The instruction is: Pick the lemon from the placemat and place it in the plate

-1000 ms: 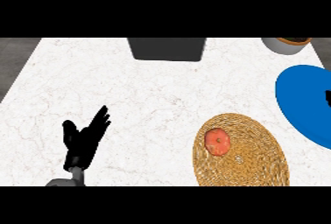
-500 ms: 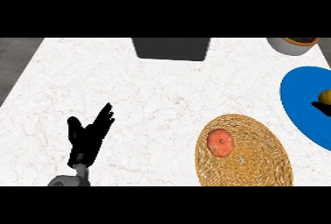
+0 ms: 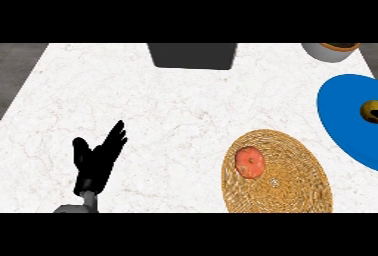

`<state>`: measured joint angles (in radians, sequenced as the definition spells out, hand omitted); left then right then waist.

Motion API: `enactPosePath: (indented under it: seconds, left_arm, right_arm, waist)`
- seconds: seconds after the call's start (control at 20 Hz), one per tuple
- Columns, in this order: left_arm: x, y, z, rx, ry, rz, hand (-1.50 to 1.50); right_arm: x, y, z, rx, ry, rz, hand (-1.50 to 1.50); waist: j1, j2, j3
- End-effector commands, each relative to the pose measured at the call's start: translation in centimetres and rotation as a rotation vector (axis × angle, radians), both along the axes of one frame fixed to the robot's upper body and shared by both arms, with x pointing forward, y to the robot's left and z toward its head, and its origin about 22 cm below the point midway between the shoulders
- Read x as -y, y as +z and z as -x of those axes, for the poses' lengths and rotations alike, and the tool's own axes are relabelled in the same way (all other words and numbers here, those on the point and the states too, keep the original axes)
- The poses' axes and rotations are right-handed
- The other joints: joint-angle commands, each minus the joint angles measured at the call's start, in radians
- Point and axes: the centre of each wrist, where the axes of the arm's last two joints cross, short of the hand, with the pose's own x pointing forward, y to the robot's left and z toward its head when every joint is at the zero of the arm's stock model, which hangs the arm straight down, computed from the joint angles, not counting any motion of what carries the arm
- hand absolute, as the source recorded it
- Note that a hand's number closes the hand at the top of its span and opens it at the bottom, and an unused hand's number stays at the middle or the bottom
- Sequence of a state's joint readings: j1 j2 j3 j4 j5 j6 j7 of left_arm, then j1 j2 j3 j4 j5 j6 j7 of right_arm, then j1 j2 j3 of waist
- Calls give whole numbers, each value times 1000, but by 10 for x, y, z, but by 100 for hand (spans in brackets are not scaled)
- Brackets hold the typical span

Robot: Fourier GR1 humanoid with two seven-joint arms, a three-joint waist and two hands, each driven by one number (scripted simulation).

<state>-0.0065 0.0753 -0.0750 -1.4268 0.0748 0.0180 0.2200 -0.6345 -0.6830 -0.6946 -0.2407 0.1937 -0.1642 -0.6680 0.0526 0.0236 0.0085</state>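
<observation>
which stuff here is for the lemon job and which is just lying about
For the job: lemon, at the right edge on the blue plate; woven placemat.

Lying about: orange fruit on the placemat; dark box; pot. Left hand rests open.

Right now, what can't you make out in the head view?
- Right hand: only dark fingers show at the right edge.
- Lemon: cut off by the right edge, on the blue plate; only part shows.
- Blue plate: right side runs off the edge.
- Pot at top right: cropped by the top edge.
</observation>
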Motion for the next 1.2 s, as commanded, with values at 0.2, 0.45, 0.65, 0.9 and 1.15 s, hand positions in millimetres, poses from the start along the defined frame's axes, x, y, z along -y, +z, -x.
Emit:
enactPosePath:
  seconds: [0.2, 0.45, 0.65, 0.9, 1.15]
  left_arm:
    - [-23, -3, 5, -8, 39, -4, 0]
    - [-19, 5, -3, -15, 24, 4, 0]
    - [2, -16, 13, -21, 34, 0, 0]
    - [-9, -6, 2, 3, 37, -12, 0]
    - [0, -8, 1, -13, 38, 10, 0]
  right_arm:
    - [50, -1, 62, 49, 137, -159, -150]
    - [62, -19, 100, 4, 227, -166, -150]
    - [76, -15, 125, -32, 311, -170, -150]
    - [82, -16, 141, -91, 317, -102, -150]
    - [75, -35, 155, -107, 315, -60, -150]
  waist:
    - [-31, -11, -3]
    - [-31, -10, -2]
    - [-39, -16, -4]
    - [-37, -16, -4]
    - [-38, -17, -3]
